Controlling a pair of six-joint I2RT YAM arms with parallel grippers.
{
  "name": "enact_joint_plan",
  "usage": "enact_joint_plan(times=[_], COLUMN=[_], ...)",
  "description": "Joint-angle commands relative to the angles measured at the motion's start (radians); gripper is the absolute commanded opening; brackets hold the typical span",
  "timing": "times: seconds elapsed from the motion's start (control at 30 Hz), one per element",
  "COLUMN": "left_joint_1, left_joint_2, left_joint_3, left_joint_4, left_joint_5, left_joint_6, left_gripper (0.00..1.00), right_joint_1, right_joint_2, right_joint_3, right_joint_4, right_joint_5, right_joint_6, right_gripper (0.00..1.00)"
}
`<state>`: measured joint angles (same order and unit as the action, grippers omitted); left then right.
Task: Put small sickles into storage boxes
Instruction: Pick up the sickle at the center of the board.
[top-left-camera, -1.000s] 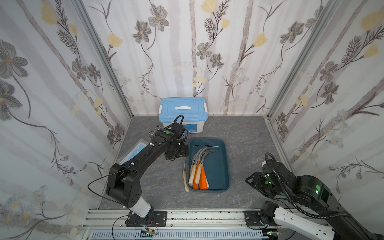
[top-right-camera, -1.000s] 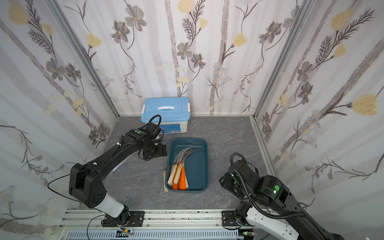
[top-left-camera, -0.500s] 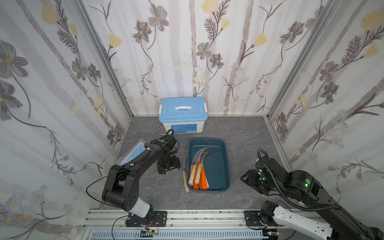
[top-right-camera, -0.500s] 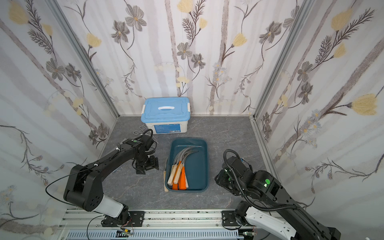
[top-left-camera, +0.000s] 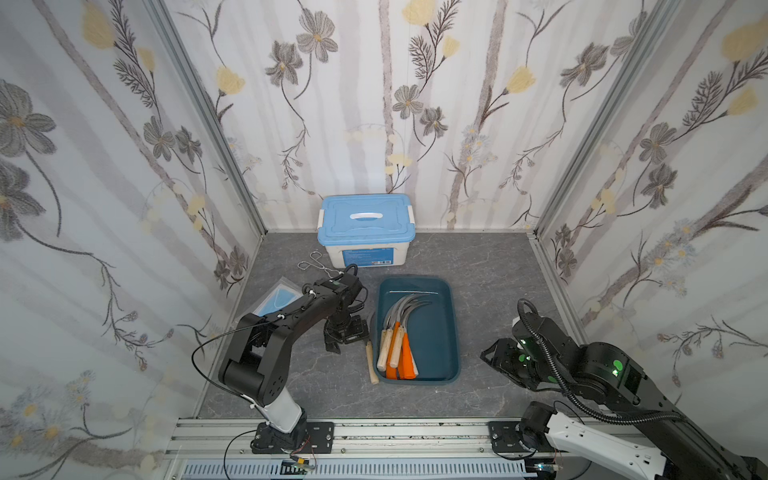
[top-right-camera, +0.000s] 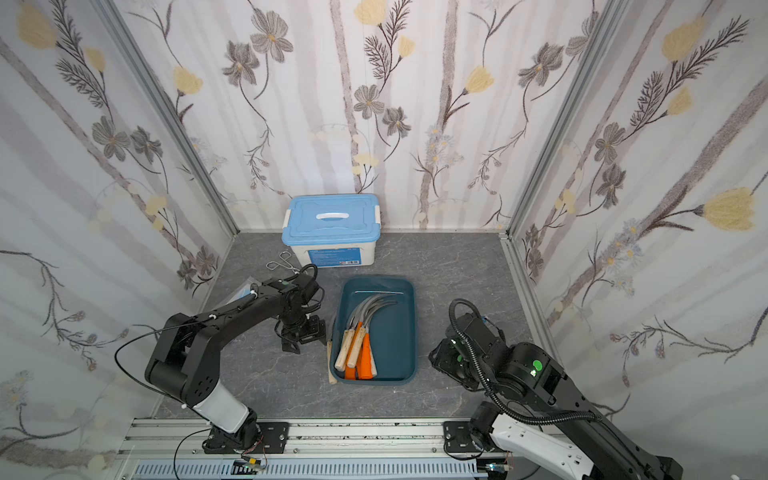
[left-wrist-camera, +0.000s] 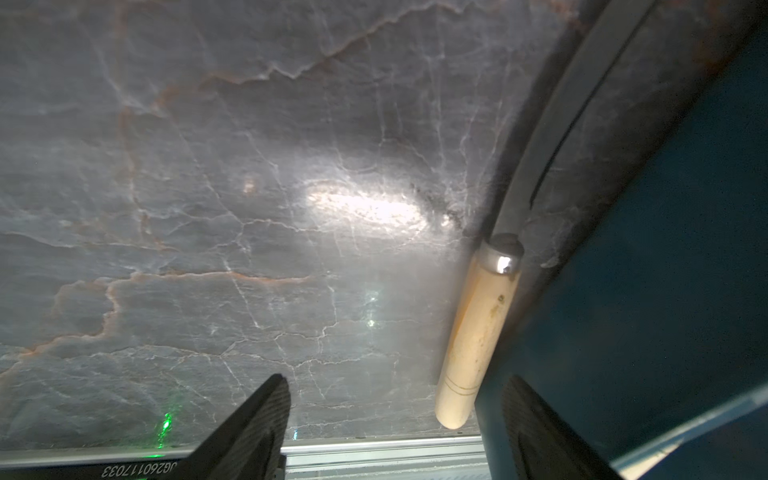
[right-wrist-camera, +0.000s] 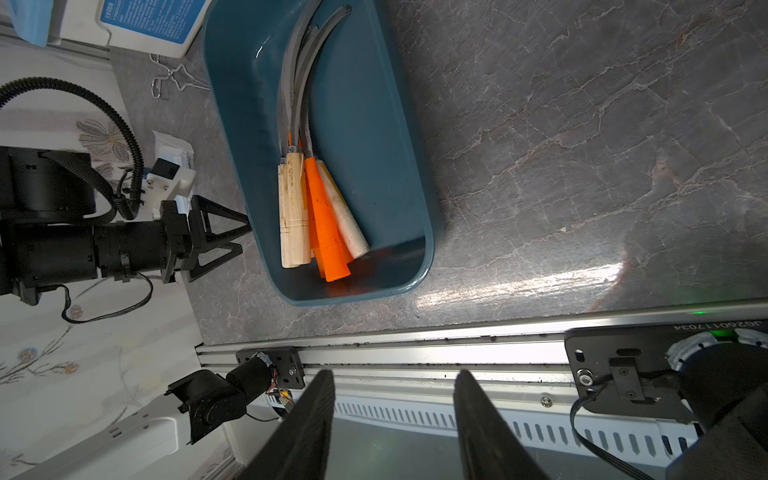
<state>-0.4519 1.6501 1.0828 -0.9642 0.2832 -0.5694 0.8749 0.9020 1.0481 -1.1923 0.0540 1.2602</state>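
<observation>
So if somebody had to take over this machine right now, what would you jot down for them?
Left claw: open, empty, low over the table next to the loose sickle.
Right claw: open, empty, off on the tray's other side.
Things: a bunch of small sickles lies in the teal tray; one wooden-handled sickle lies on the table beside the tray's outer wall.
Done: the bunch is in.
Left: pick up that one sickle and lay it in the tray.
</observation>
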Motion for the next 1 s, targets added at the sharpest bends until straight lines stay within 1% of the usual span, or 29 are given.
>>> enact_joint_plan(times=[0.0, 0.33, 0.63, 0.97], left_joint_1=[-0.019, -0.046, -0.105, -0.107], left_joint_2=[0.018, 0.061, 0.122, 0.156], left_joint_3=[0.011, 0.02, 0.076, 0.067], left_joint_4=[-0.004, -0.005, 0.005, -0.005], left_joint_5=[0.003, 0.007, 0.002, -0.031], left_joint_6=[-0.007, -0.016, -0.017, -0.015], left_gripper=[0.83, 0.83, 0.83, 0.82], right_joint_1=[-0.001, -0.001, 0.0, -0.001], right_joint_2=[-0.002, -0.029, -0.045, -0.061], right_joint_3=[-0.002, -0.002, -0.003, -0.006], right_joint_4=[0.014, -0.011, -0.029, -0.04], right_joint_5=[0.006, 0.014, 0.017, 0.02], right_joint_6=[0.008, 0.022, 0.03, 0.039], right_gripper=[0.5, 0.49, 0.5, 0.49])
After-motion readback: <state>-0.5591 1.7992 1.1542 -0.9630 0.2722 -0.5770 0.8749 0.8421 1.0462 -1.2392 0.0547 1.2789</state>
